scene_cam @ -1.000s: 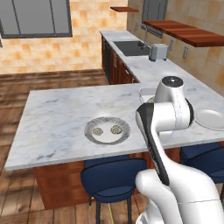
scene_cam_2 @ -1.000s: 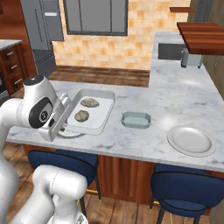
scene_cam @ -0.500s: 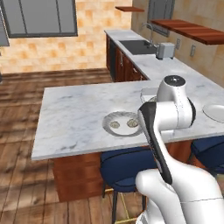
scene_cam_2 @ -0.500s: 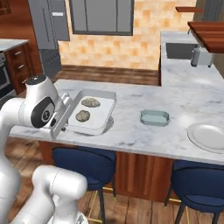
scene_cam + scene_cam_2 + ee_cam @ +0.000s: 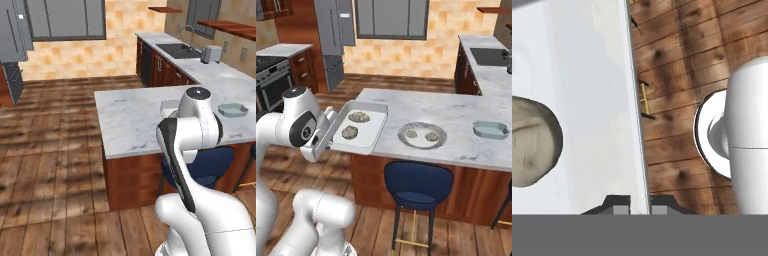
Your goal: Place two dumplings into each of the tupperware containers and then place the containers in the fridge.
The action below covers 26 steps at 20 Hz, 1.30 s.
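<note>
Nearest the base, the gripper (image 5: 640,204) is pinched shut on the near rim of the see-through grey tupperware container (image 5: 370,134); the hand view shows the thin wall running up between the fingertips. The tub is carried level off the edge of the marble counter (image 5: 466,117), probably so its two dumplings (image 5: 354,124) stay put on the way to the fridge (image 5: 333,42), the tall grey appliance far across the wooden floor. Further along the counter a round grey plate (image 5: 422,135) keeps two more dumplings, and beyond it sits the pale blue-green container (image 5: 490,130), apparently unfilled. No brand, label or writing is readable anywhere
</note>
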{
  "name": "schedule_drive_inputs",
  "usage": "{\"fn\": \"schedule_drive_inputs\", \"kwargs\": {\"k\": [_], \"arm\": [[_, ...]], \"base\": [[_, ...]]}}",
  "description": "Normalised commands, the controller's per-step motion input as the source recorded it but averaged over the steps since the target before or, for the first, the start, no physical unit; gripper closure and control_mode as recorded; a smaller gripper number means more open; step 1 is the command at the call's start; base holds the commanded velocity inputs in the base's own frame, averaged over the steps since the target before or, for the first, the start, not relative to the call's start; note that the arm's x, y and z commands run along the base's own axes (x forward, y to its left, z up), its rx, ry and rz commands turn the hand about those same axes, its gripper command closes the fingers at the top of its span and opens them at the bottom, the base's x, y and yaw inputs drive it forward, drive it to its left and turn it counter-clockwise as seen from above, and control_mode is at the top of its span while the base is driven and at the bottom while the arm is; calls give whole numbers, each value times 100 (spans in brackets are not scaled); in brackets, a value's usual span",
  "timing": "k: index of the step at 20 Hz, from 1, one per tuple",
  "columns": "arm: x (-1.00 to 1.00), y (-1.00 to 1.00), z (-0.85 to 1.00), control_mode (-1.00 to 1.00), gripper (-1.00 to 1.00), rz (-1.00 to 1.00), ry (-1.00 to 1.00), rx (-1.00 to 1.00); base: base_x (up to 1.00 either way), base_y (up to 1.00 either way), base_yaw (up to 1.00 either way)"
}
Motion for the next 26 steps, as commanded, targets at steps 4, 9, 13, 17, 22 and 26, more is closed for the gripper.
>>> {"fn": "schedule_drive_inputs", "kwargs": {"k": [4,9,13,17,22,26], "arm": [[0,0,0,100,100,0,0,0],[0,0,0,100,100,0,0,0],[0,0,0,100,100,0,0,0],[0,0,0,100,100,0,0,0],[0,0,0,100,100,0,0,0],[0,0,0,100,100,0,0,0]], "base": [[0,100,0],[27,100,0],[74,100,0],[100,78,0],[100,56,0],[100,20,0]]}}
